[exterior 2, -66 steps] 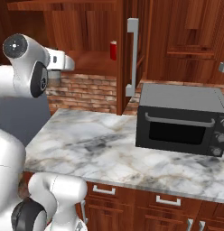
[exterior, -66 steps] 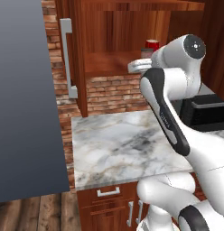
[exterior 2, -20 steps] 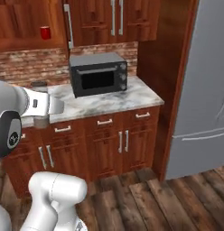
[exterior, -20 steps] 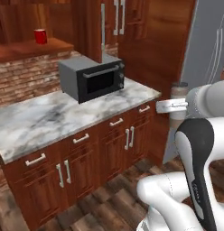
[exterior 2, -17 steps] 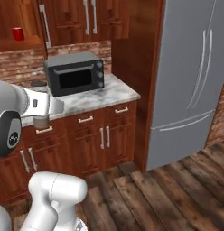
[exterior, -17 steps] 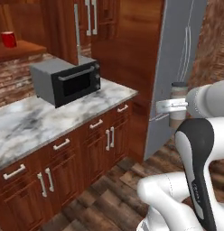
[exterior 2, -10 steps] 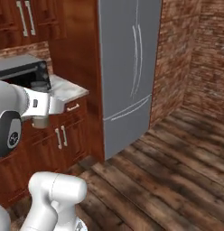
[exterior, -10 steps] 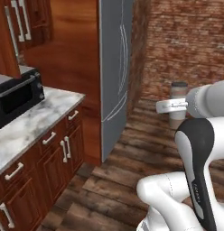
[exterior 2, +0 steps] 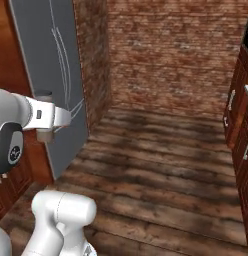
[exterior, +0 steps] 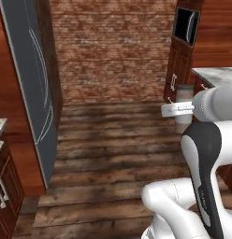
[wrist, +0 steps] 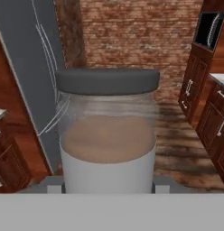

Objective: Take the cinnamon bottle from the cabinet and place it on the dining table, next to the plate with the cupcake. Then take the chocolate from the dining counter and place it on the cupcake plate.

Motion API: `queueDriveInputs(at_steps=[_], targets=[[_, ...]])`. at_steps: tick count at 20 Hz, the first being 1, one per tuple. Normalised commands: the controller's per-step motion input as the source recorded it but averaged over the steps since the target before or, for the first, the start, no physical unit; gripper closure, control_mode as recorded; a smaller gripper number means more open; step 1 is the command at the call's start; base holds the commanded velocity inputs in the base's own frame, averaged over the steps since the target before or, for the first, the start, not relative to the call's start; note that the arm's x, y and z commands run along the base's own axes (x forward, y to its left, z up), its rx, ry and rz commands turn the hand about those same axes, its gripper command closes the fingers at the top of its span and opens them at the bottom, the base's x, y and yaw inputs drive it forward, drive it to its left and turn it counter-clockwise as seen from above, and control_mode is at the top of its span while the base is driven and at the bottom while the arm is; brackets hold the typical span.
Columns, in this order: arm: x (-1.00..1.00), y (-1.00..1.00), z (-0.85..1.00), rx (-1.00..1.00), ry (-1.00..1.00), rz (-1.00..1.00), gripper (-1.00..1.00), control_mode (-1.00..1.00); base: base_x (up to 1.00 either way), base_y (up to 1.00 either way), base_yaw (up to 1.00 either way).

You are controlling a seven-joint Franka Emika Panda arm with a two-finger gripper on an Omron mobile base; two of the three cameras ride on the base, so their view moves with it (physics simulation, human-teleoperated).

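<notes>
The cinnamon bottle (wrist: 107,144) is a clear jar of brown powder with a white lower band and a dark grey lid. My gripper (wrist: 107,186) is shut on its lower part, and the jar stands upright in it. In the left base view the bottle (exterior: 185,103) is held out at chest height beside the white hand (exterior: 176,110), over the wooden floor. From the right base camera the bottle (exterior 2: 44,134) shows partly behind the hand (exterior 2: 48,119), in front of the fridge.
A tall grey fridge (exterior: 29,93) stands on the left, and a brick wall (exterior: 113,46) closes the far end. Wood cabinets with a wall oven (exterior: 187,25) and a marble counter (exterior: 216,72) line the right. Open plank floor (exterior 2: 161,165) lies ahead.
The whole scene has swung as the base turned: the microwave counter slid off to the left, and the fridge and brick wall came into view. The bottle stays in the gripper.
</notes>
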Motion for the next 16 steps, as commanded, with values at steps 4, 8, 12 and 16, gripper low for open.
queueDriveInputs(at_steps=[4, 8, 12, 16], targets=[[0.0, 0.0, 0.0, 0.0, 0.0, 0.0, 1.0, 1.0, -0.4, 0.0, -0.84], [0.0, 0.0, 0.0, 0.0, 0.0, 0.0, 1.0, 1.0, -0.43, 0.0, -0.83], [0.0, 0.0, 0.0, 0.0, 0.0, 0.0, 1.0, 1.0, -0.49, 0.0, -0.8], [0.0, 0.0, 0.0, 0.0, 0.0, 0.0, 1.0, 1.0, -0.52, -0.03, -0.77]])
